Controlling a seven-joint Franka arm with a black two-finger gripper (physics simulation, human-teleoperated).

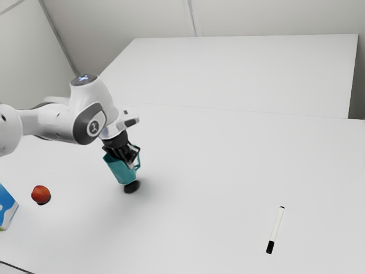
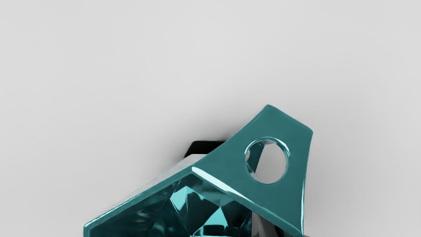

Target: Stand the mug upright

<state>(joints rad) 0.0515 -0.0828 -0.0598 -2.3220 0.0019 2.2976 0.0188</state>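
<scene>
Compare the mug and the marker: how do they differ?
The mug is teal; the marker is white with a black end. The mug is wide and hollow; the marker is slim. The mug tilts at the pincer; the marker lies on the table.

Mug (image 1: 120, 170) over table (image 1: 199, 165), between fruit (image 1: 41, 194) and marker (image 1: 276, 226)

- Round red fruit (image 1: 40, 194) on the white worktop (image 1: 199, 171), exterior view's left
- Blue-and-white box (image 1: 5, 204), at that left edge
- Black-capped white marker (image 1: 276, 229), near, exterior view's right
</scene>
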